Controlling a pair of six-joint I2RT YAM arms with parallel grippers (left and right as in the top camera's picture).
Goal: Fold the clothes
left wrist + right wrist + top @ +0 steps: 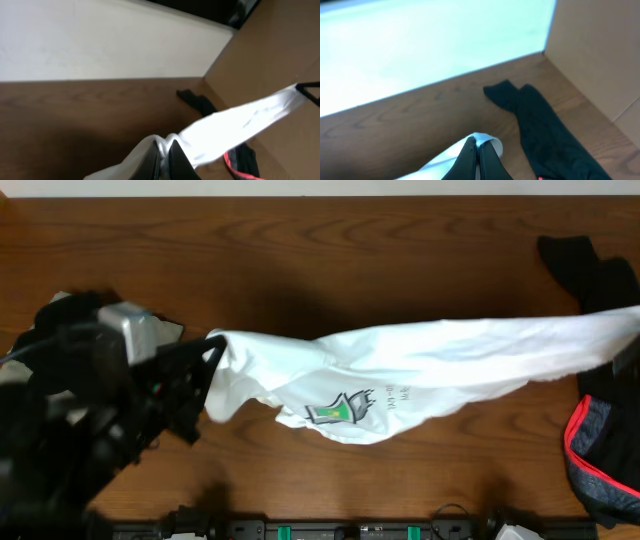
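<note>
A: The left gripper (213,350) and right gripper (479,146) both clamp the white T-shirt (430,370), stretched leftward from over the black garment (575,265).
B: Even tension, lower flat left of the black garment, then fold.

Not much to read here tbh. The white T-shirt (450,365) has a small green-and-dark logo (340,410) on it, with a couple of short lines of dark lettering (398,395) just beside it, but they're way too tiny to make out.
</note>
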